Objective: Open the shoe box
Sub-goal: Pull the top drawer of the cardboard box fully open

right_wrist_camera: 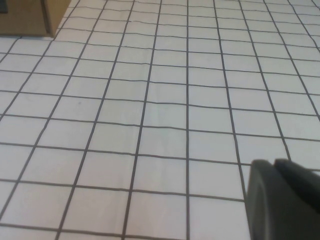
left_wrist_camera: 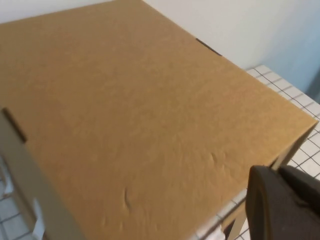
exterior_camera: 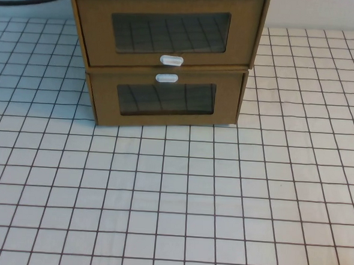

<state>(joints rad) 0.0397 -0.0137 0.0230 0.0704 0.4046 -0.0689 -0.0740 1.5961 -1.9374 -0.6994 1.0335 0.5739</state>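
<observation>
Right gripper (right_wrist_camera: 275,167), closed and empty, hangs over tabletop (right_wrist_camera: 165,110) before the shoe box (exterior_camera: 93,31), left gripper (left_wrist_camera: 278,172), state I cannot tell, above it; I'd approach the upper handle (exterior_camera: 171,60) squarely.

The brown cardboard shoe box (exterior_camera: 205,67) stood upright at the far side of the checked table (exterior_camera: 173,198). It had two drawers, one on top of the other, and both were shut. The top drawer (exterior_camera: 243,34) had a dark window (exterior_camera: 170,31) and a small white handle (exterior_camera: 171,60). The bottom drawer (exterior_camera: 227,102) had the same. The box's flat top (left_wrist_camera: 130,110) was plain brown.
</observation>
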